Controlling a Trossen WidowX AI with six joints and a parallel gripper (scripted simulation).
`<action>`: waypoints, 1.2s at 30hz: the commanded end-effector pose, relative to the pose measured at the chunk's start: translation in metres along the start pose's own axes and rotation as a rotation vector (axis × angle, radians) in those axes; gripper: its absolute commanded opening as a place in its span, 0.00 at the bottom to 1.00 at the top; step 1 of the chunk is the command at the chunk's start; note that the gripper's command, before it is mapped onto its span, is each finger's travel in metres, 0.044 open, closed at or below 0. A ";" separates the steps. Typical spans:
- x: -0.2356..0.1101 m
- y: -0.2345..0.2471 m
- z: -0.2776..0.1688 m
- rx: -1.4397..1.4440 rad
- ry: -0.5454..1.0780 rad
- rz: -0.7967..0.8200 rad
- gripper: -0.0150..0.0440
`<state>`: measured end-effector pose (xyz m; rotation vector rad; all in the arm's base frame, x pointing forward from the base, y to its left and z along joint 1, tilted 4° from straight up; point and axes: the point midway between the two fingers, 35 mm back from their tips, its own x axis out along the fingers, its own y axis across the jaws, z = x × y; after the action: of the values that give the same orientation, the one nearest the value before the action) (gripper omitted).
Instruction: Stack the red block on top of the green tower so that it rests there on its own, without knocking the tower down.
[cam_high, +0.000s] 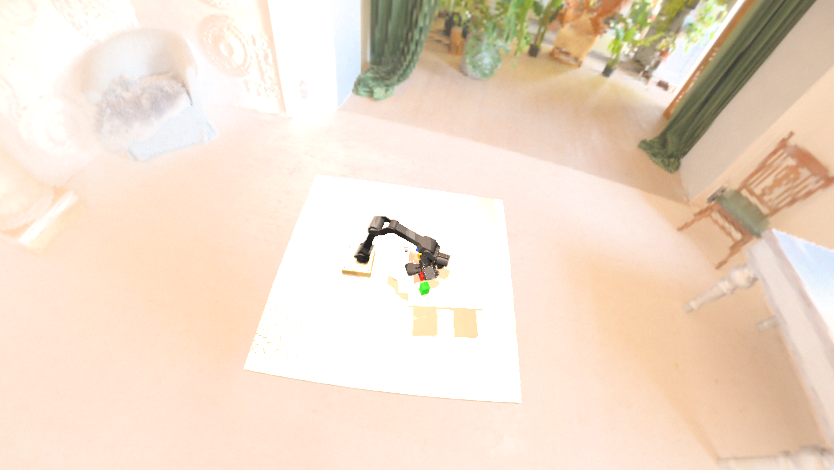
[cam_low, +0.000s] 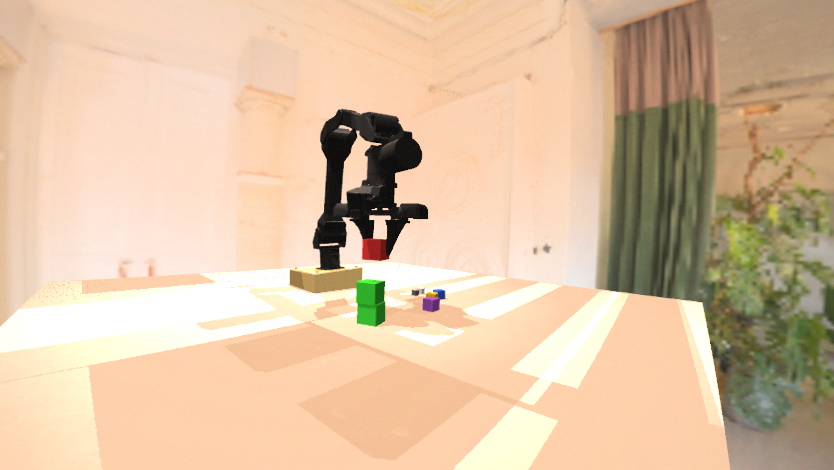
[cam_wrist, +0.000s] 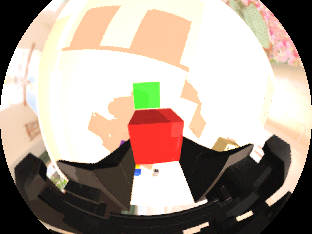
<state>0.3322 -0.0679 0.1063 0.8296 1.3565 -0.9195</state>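
Observation:
My gripper (cam_low: 374, 249) (cam_wrist: 155, 144) (cam_high: 423, 273) is shut on the red block (cam_low: 374, 249) (cam_wrist: 155, 136) (cam_high: 421, 275) and holds it in the air. The green tower (cam_low: 370, 301) (cam_high: 424, 287) is two green blocks stacked upright on the table. In the exterior view the red block hangs above the tower's top with a clear gap. In the wrist view the tower's green top (cam_wrist: 147, 95) shows just beyond the red block.
A purple block (cam_low: 430, 303), a blue block (cam_low: 439, 293) and other small blocks lie on the table to the right of the tower. The arm's tan base plate (cam_low: 325, 277) (cam_high: 358, 267) stands behind the tower.

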 end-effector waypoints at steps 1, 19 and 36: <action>-0.001 0.003 0.018 0.001 -0.001 0.003 0.25; 0.012 0.007 0.031 -0.002 -0.004 -0.001 0.25; 0.038 0.007 0.031 -0.002 -0.004 -0.001 0.25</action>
<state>0.3519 -0.0950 0.0715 0.8260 1.3552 -0.9169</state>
